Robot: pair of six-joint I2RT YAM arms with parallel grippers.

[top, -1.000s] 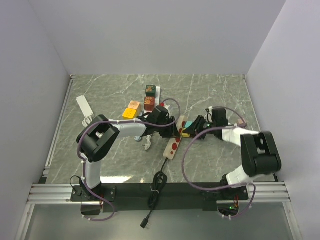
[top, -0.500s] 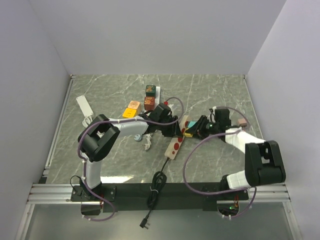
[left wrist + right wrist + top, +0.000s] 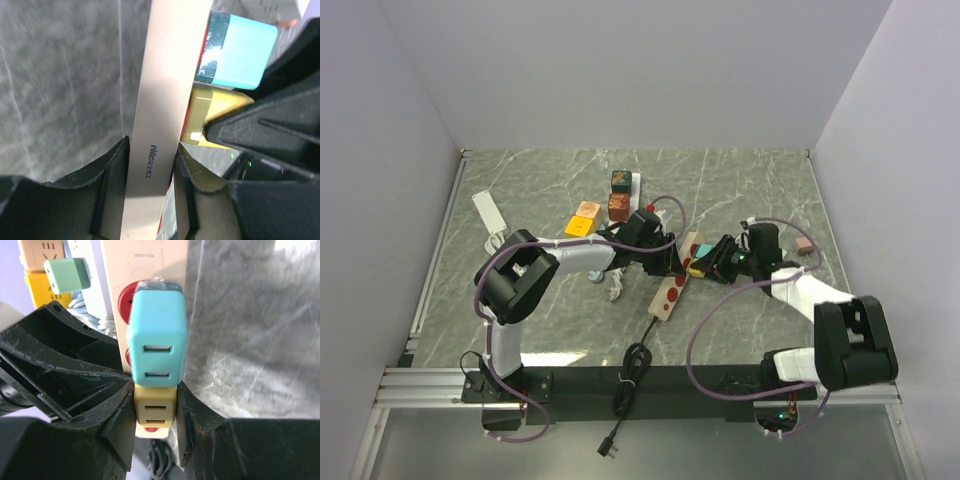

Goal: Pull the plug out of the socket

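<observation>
1. Cream power strip (image 3: 667, 295) w/ red sockets lies diagonal at centre of worktop (image 3: 760, 190). Black cord (image 3: 638, 362) trails toward bottom of frame.
2. Seated on strip: yellow plug (image 3: 155, 410), lower centre of rt wrist view, directly below teal plug (image 3: 157, 340) and touching it. Bit of red socket shows just under it.
3. Clamped on yellow plug: rt jaws, one finger each side.
4. L jaws clamped across strip body, lower centre of L wrist view. Both plugs at upper right there.
5. Coloured blocks (image 3: 618, 205) above centre of top view, white tag (image 3: 488, 212) at left of worktop.
</observation>
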